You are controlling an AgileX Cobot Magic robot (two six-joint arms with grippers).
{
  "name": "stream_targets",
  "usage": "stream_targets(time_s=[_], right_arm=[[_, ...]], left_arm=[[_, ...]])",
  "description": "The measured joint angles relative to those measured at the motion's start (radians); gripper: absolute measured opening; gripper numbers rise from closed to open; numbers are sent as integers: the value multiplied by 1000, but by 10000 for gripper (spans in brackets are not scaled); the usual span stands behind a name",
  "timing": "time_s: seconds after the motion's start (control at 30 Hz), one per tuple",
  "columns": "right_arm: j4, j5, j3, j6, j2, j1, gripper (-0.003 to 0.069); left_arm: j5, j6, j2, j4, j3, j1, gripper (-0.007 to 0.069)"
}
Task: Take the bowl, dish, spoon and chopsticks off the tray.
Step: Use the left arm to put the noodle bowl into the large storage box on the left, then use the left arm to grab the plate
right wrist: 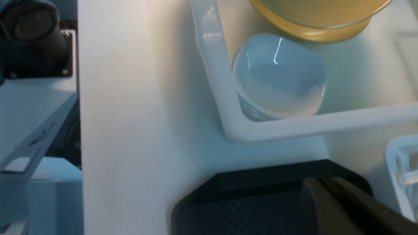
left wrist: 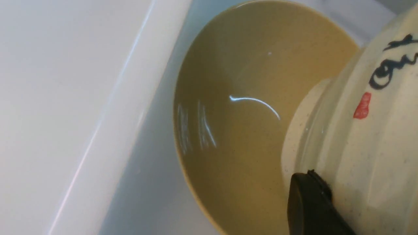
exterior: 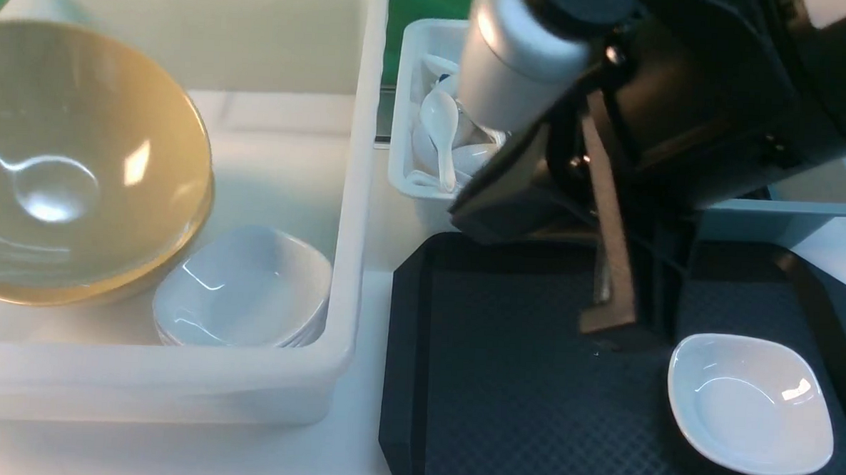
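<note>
The right gripper (exterior: 609, 318) hangs over the far left edge of the tray (exterior: 501, 405), fingers pointing down and pressed together with nothing seen between them. The tray lies at the near right. The dish (exterior: 748, 405) sits upright on it at the near right corner, well away from the gripper tips.

Left of the tray stands a big white bin (exterior: 357, 192). In it the bowl (exterior: 76, 158) is tilted, its inside turned toward the near side. It lies over a second bowl (left wrist: 235, 130) of the same colour and is not fully nested in it. The left gripper (left wrist: 318, 209) shows one black finger against the bowl's cream outer wall. The other finger is hidden, but the grip is closed. A stack of white dishes (exterior: 246, 287) sits in the bin's near right corner, touching the lower bowl's rim.

Beyond the tray a small white bin (exterior: 403, 122) holds spoons (exterior: 442, 135). A blue-grey bin (exterior: 788, 214) stands at the far right.
</note>
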Motion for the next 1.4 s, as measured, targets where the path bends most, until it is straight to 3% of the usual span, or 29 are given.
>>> stream_targets(time_s=[0.27, 0.4, 0.53, 0.77, 0.87, 0.93, 0.97, 1.03, 1.07, 1.13, 1.17, 1.2, 1.3, 1.37, 1.4], right_arm=[[-33, 21, -1, 2, -44, 0, 34], [-40, 22, -1, 2, -54, 0, 34], [-62, 26, -1, 2, -54, 0, 34], [-212, 6, -1, 112, -54, 0, 38], [-303, -15, 0, 198, -48, 0, 39], [-358, -19, 1, 262, -36, 0, 41], [-364, -16, 1, 265, -34, 0, 41], [-395, 20, 1, 293, -24, 0, 42], [-396, 24, 1, 296, -23, 0, 42], [-410, 90, 5, 323, -20, -9, 42], [-410, 100, 7, 326, -20, -12, 43], [-411, 117, 26, 345, -23, -33, 44], [-415, 124, 140, 400, -50, -127, 43], [-418, 124, 176, 414, -64, -154, 44], [-420, 124, 264, 433, -97, -214, 45]], left_arm=[[-105, 17, 128, 18, 0, -24, 203], [-75, 8, 156, 104, 0, -25, 378], [-20, -58, 146, 181, -18, -30, 494], [92, -164, 9, 251, -186, -58, 533], [110, -151, -89, 213, -243, -183, 516], [130, -137, -136, 190, -242, -349, 499], [132, -136, -138, 189, -241, -364, 498], [136, -134, -141, 183, -212, -560, 489], [135, -134, -138, 183, -206, -592, 488], [116, -134, -105, 186, -181, -771, 486], [112, -136, -101, 187, -180, -785, 486], [80, -143, -74, 189, -176, -891, 486], [-11, -163, 13, 198, -175, -1078, 486], [-26, -170, 37, 206, -179, -1115, 486], [-37, -183, 90, 224, -192, -1186, 486]])
